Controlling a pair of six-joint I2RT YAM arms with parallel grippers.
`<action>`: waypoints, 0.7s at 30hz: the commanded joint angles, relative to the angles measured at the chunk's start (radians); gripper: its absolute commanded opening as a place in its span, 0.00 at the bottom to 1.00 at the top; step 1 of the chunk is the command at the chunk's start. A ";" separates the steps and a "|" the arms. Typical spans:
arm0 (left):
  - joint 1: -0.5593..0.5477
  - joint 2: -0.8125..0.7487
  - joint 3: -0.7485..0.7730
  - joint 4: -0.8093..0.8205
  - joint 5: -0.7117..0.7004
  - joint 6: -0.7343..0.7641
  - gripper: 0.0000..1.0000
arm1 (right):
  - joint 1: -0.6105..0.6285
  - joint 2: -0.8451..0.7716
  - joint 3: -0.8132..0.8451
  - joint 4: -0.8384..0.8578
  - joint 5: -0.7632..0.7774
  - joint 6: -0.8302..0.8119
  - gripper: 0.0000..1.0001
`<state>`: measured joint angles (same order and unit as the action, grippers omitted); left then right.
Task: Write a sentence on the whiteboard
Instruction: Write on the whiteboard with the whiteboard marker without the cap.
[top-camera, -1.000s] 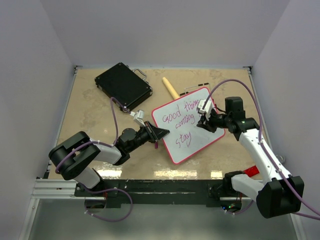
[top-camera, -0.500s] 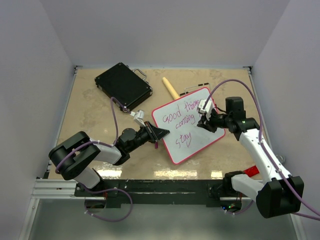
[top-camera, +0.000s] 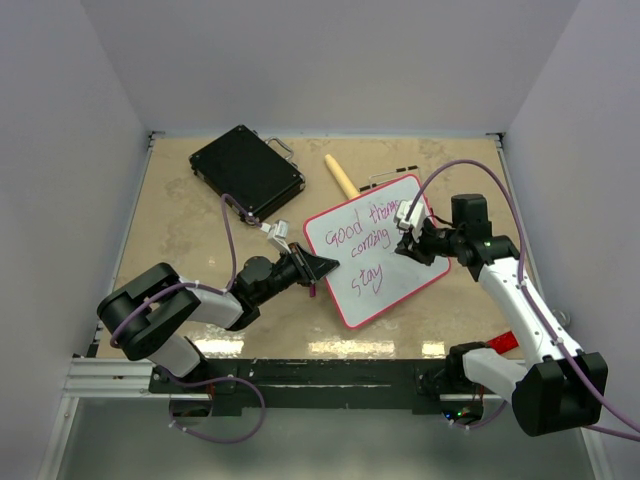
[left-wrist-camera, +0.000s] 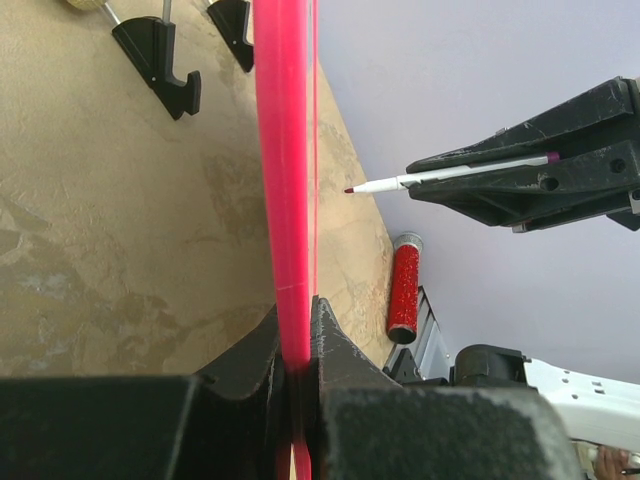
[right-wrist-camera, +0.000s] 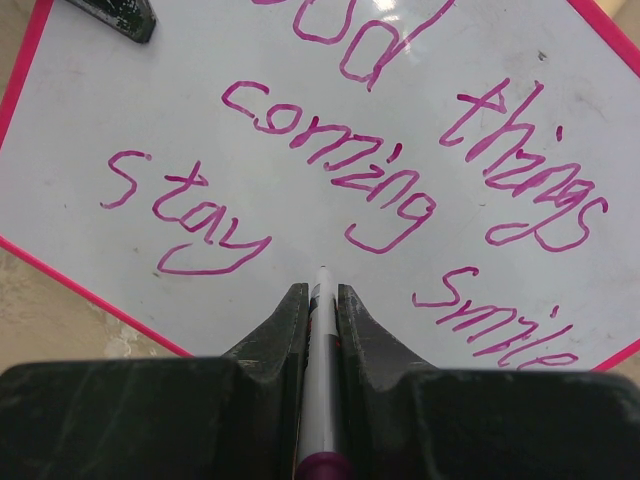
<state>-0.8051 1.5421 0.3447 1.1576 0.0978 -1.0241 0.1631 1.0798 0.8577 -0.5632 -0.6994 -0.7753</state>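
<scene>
The whiteboard (top-camera: 408, 272) is held tilted above the middle of the table, its red-pink rim (left-wrist-camera: 285, 150) running edge-on through the left wrist view. My left gripper (top-camera: 322, 267) is shut on the rim of its left edge (left-wrist-camera: 297, 325). The sentence (right-wrist-camera: 370, 170) reads "Good things coming smile stay" in pink-purple lines (top-camera: 362, 240). Over the board's right half, my right gripper (top-camera: 407, 240) is shut on a white marker (right-wrist-camera: 320, 340). The marker tip (left-wrist-camera: 349, 189) hangs a little off the surface, right of "stay" and below "coming".
A black hard case (top-camera: 247, 172) lies at the back left. A tan cylinder (top-camera: 340, 176) rests behind the board. A red glittery tube (left-wrist-camera: 404, 290) lies near the right arm's base (top-camera: 505, 342). A wire stand's black feet (left-wrist-camera: 160, 55) show beyond the board.
</scene>
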 joint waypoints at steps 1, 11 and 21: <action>0.003 -0.040 0.008 0.083 0.039 0.062 0.00 | -0.002 -0.006 0.001 -0.010 -0.015 -0.038 0.00; 0.001 -0.045 0.007 0.079 0.042 0.073 0.00 | -0.002 -0.009 0.009 -0.020 -0.025 -0.044 0.00; 0.001 -0.048 0.005 0.076 0.052 0.081 0.00 | -0.002 -0.012 0.014 -0.033 -0.049 -0.064 0.00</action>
<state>-0.8051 1.5330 0.3447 1.1446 0.1036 -1.0019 0.1627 1.0798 0.8577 -0.5808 -0.7235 -0.8078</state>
